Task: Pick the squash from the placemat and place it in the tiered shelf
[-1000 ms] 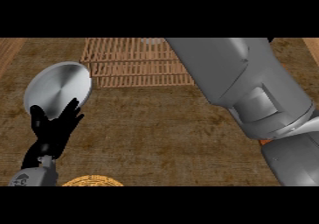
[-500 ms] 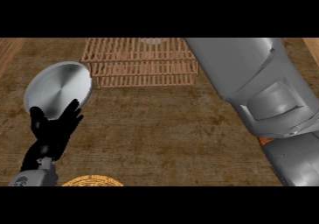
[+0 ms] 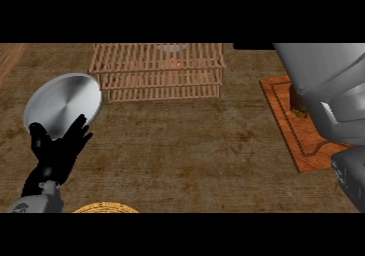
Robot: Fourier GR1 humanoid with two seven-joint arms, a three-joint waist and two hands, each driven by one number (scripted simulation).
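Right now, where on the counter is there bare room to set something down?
The widest free patch lies mid-counter, between the silver plate, the tiered shelf and the wooden board. The right side is crowded: the grey forearm covers the board.

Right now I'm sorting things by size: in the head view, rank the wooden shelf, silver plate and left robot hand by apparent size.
1. wooden shelf
2. silver plate
3. left robot hand, though it sits nearer the camera.
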